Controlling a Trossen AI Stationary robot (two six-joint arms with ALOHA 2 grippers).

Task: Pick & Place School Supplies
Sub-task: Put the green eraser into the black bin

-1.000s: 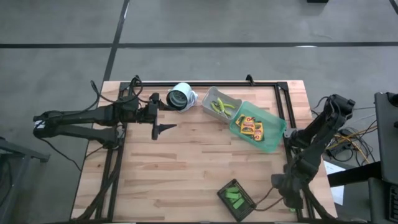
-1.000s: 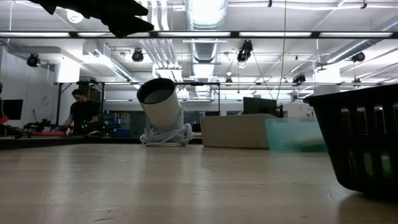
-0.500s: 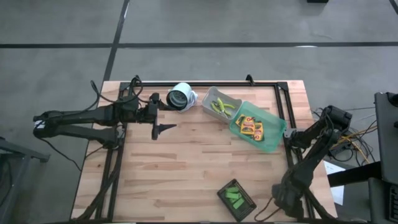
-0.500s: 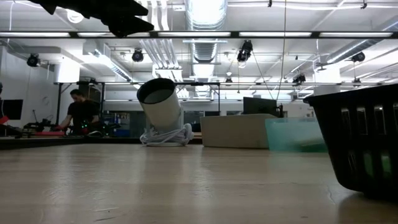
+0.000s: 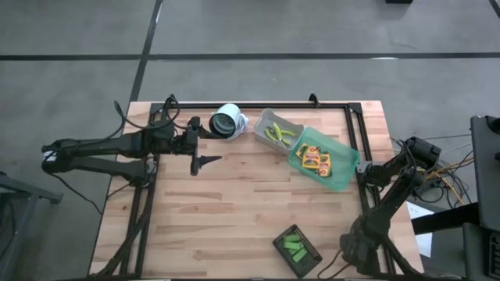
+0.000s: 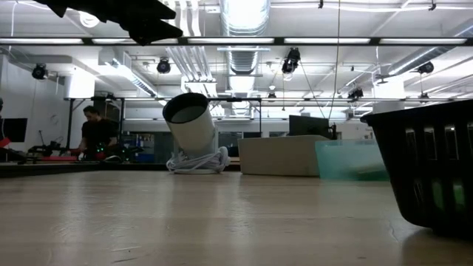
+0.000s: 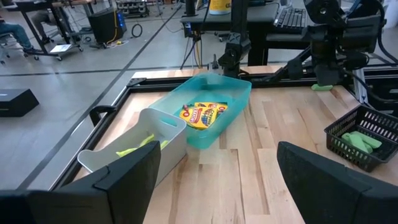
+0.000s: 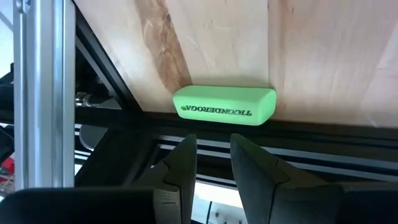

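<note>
High view: crayon packs [image 5: 316, 159] and scissors [image 5: 279, 133] sit binned; one green eraser [image 8: 224, 105] remains before the right gripper's [image 8: 213, 163] narrowly parted, empty fingers; left gripper [image 7: 214, 180] spread.

One camera looks straight down on the whole counter [image 5: 234, 195]; another sits at counter level facing the room. The left wrist camera shares the teal bin [image 7: 214, 102] with the overhead; the right wrist's sits close on a green eraser [image 8: 224, 104]

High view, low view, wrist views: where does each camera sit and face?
High: overhead, facing straight down; left arm, right arm show.
Low: wooden table height, facing level across; left arm overhead.
Left wrist: on left arm, facing translucent green bin; open left gripper shows.
Right wrist: facing bright green eraser at table edge; right gripper shows.
Shared: high and left wrist see the bin.
</note>
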